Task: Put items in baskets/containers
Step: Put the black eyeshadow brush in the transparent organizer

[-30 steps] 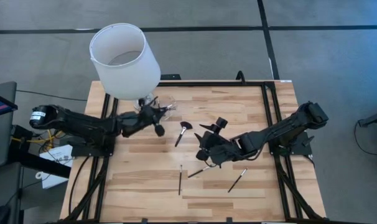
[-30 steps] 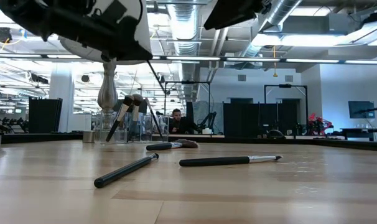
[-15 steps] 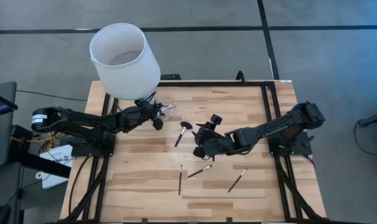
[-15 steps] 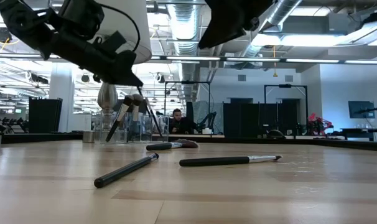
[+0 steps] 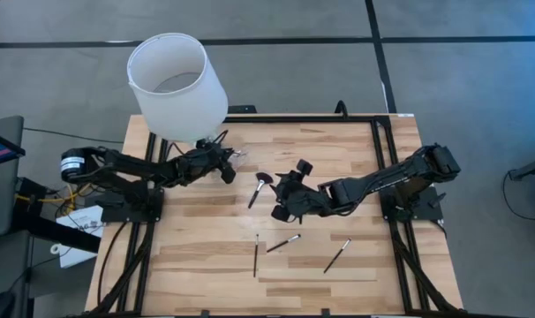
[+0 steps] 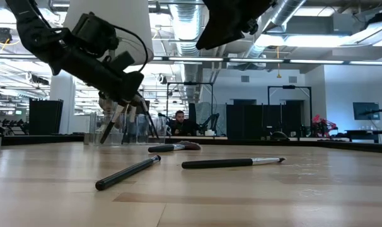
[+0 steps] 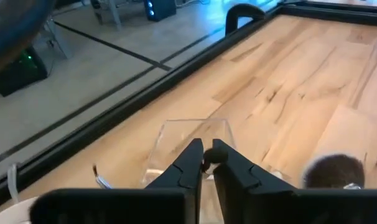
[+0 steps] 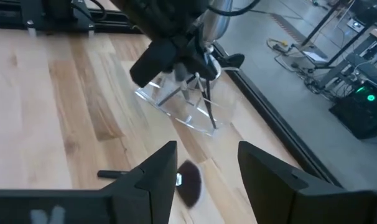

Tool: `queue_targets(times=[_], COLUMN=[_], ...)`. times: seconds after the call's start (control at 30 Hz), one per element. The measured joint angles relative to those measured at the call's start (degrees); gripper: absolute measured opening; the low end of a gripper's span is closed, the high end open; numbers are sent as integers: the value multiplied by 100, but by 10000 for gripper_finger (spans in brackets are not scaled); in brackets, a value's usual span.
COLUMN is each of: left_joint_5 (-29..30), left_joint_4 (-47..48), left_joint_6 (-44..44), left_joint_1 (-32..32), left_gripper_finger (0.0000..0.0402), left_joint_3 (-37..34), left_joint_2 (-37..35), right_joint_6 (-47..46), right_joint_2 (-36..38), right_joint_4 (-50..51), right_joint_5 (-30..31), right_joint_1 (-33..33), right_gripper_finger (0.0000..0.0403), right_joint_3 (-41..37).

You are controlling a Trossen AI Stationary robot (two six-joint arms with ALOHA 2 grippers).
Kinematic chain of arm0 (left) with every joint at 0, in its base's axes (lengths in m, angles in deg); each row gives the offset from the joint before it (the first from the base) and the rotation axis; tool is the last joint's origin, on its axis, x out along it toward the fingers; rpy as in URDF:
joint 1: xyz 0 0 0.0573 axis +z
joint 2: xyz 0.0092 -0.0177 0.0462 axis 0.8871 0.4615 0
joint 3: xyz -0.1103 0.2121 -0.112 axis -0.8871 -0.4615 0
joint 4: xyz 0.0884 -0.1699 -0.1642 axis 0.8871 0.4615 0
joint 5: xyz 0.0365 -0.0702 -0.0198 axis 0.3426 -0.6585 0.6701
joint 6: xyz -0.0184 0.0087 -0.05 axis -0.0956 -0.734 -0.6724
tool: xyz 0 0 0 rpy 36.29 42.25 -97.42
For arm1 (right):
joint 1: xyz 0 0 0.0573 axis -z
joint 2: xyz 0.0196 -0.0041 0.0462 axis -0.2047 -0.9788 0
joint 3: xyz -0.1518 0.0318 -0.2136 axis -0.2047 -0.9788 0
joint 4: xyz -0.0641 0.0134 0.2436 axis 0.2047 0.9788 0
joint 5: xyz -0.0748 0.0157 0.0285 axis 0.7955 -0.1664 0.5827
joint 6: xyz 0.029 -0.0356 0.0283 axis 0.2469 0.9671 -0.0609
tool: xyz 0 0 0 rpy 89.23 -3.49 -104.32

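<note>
My left gripper (image 5: pixel 230 162) hangs over the small clear cup (image 5: pixel 239 155), shut on a thin black makeup brush. It also shows in the left wrist view (image 7: pixel 206 155) and the low view (image 6: pixel 134 93). The cup (image 8: pixel 176 102) stands beside the lamp base and holds several brushes, which lean on its rim. My right gripper (image 5: pixel 279 196) is open and empty (image 8: pixel 204 165), above the table just right of the fan brush (image 5: pixel 260 184). Three more brushes (image 5: pixel 255 256), (image 5: pixel 283 242), (image 5: pixel 337 254) lie flat nearer the front. My left gripper pinches a thin dark brush handle (image 7: pixel 206 164) between its two fingertips. The fingers slant down from the table's left, over the cup's mouth. The brush hangs below the fingers, and its lower part (image 8: pixel 205 99) reaches into the cup among the other brushes.
A tall lamp with a large white shade (image 5: pixel 175 84) stands at the far left, and its silver base (image 6: pixel 109 98) is right by the cup. A black frame rail (image 5: pixel 378 168) runs round the table. People and equipment show in the room behind.
My left gripper has gone toward the table's far edge and down to the cup, staying shut, and has brought the brush's lower end into the cup. My right gripper has barely moved, staying just beside the fan brush.
</note>
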Motion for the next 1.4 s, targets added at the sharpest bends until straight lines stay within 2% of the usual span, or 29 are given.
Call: queue_targets(times=[0.1,0.27,0.47,0.7,0.8,0.87,0.93,1.03,1.13,1.27,1.4], left_joint_5=[-43,-50,-109,-1401,-1643,-1650,-1645,-1619,-1599,-1599,-1599], left_joint_4=[-11,-29,55,36,63,89,89,96,88,84,85], left_joint_6=[-2,52,59,-136,-138,-134,-133,-133,-133,-142,-151], left_joint_1=[0,-4,-232,-981,-1380,-1575,-1689,-1756,-1757,-1757,-1757], left_gripper_finger=[47,81,103,102,102,102,101,102,101,102,101], left_joint_3=[0,-2,-11,-2,-2,-2,-2,-2,-2,-2,-2], left_joint_2=[16,-303,-1211,-1821,-1789,-1721,-1655,-1586,-1596,-1606,-1606], right_joint_6=[-120,-268,-186,316,230,-20,-375,-1081,-1805,-2179,-2568], right_joint_2=[0,0,87,723,1160,1401,1577,1766,1745,1581,1237], right_joint_4=[4,6,85,1440,2320,2818,3129,3085,3044,2937,2058], right_joint_5=[-174,-1080,-1179,-1115,-1257,-1727,-2582,-3686,-3887,-4058,-4159], right_joint_1=[10,40,-186,-807,-990,-1043,-1026,-1032,-1172,-1479,-1758], right_gripper_finger=[162,161,161,161,161,161,161,159,151,135,123], right_joint_3=[0,0,171,792,804,623,389,-42,-423,-833,-1232])
